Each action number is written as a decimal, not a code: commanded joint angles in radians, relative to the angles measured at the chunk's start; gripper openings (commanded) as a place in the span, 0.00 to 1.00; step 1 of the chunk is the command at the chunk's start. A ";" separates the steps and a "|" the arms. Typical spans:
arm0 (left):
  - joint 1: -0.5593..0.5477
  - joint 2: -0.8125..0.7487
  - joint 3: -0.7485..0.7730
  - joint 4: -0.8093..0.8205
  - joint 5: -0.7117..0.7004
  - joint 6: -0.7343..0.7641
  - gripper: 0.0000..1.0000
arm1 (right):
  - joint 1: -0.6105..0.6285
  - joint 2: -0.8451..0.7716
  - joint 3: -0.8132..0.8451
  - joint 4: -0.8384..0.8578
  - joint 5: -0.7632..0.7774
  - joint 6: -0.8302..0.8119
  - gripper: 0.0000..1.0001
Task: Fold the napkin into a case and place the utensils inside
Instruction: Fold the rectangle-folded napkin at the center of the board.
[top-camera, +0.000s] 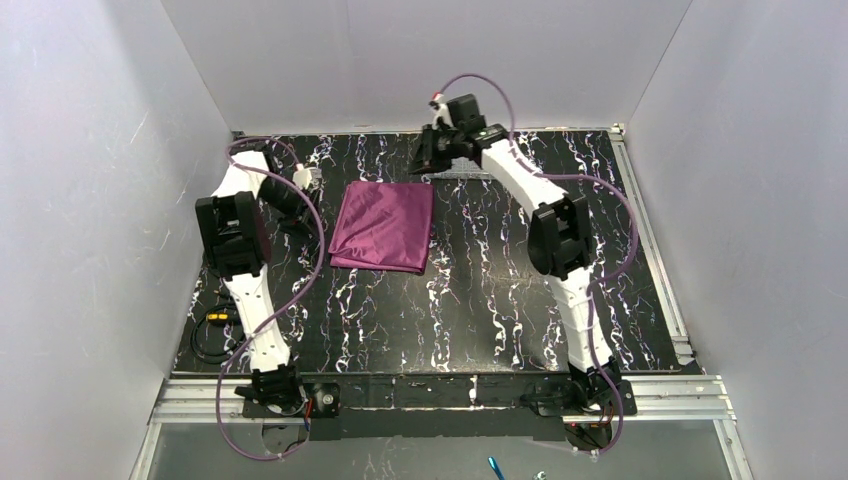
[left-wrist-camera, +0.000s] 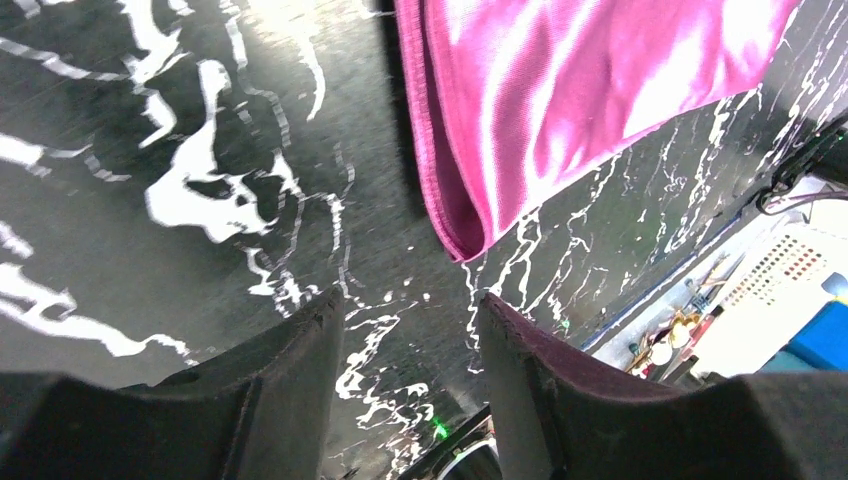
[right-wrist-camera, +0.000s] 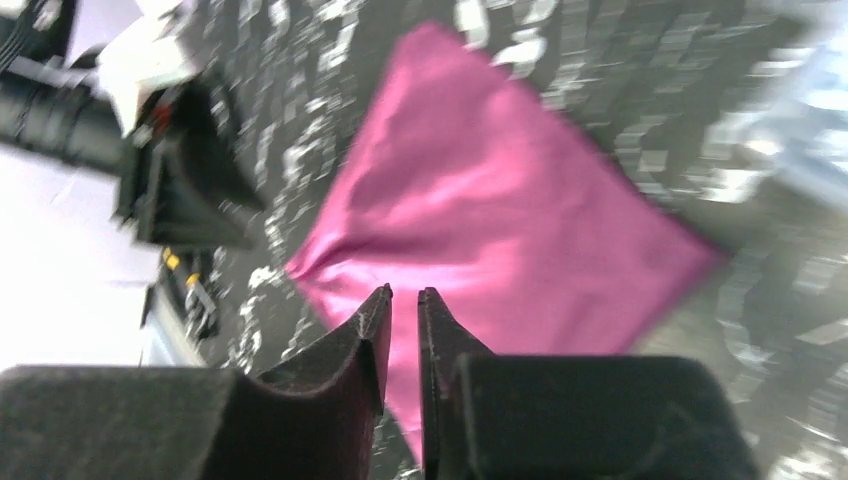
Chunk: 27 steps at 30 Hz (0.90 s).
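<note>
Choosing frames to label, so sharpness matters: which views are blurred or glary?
Right wrist view: motion blur smears the napkin and the table pattern. Left wrist view: sharper, but bright sheen washes out the napkin and glare hits the table. Top external view: sharp, evenly lit, little glare.

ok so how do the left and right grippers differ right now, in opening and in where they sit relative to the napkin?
Opening: on the left gripper the jaws stand well apart; on the right gripper they are almost together, with only a thin slit between them.
Position: the left gripper is over bare table, beside the folded corner of the napkin; the right gripper points at the napkin itself.
Shared: both hold nothing.
</note>
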 joint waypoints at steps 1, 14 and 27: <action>-0.084 -0.063 0.012 -0.036 0.041 -0.025 0.51 | -0.066 0.018 -0.038 -0.073 0.100 -0.119 0.20; -0.157 -0.043 -0.094 0.162 -0.165 -0.083 0.52 | -0.091 0.104 -0.148 0.069 0.121 -0.120 0.06; -0.191 -0.090 -0.247 0.264 -0.290 0.005 0.49 | -0.095 0.022 -0.258 0.132 0.173 -0.125 0.09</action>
